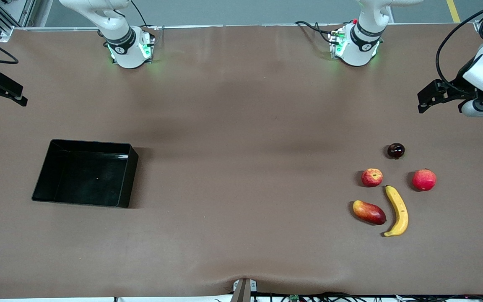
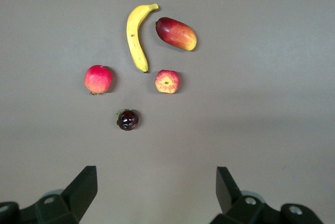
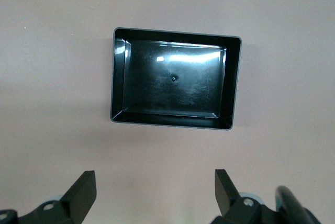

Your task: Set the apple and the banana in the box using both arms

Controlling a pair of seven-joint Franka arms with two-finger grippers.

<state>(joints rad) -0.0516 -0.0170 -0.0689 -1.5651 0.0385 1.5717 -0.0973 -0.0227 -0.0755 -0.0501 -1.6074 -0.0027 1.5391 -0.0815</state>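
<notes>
The apple (image 1: 372, 177), small and red with yellowish patches, lies toward the left arm's end of the table. The banana (image 1: 397, 211) lies beside it, nearer the front camera. Both show in the left wrist view, the apple (image 2: 167, 81) and the banana (image 2: 135, 35). The black box (image 1: 78, 176) stands empty toward the right arm's end and shows in the right wrist view (image 3: 118, 77). My left gripper (image 1: 422, 100) is open and empty, up over the table's edge near the fruit (image 2: 157, 182). My right gripper (image 1: 2, 96) is open and empty, up near the box's end (image 3: 156, 185).
A red-yellow mango (image 1: 369, 212) lies beside the banana. A larger all-red round fruit (image 1: 424, 179) lies beside the apple. A small dark fruit (image 1: 396, 150) lies farther from the front camera than the apple. The arm bases stand along the table's back edge.
</notes>
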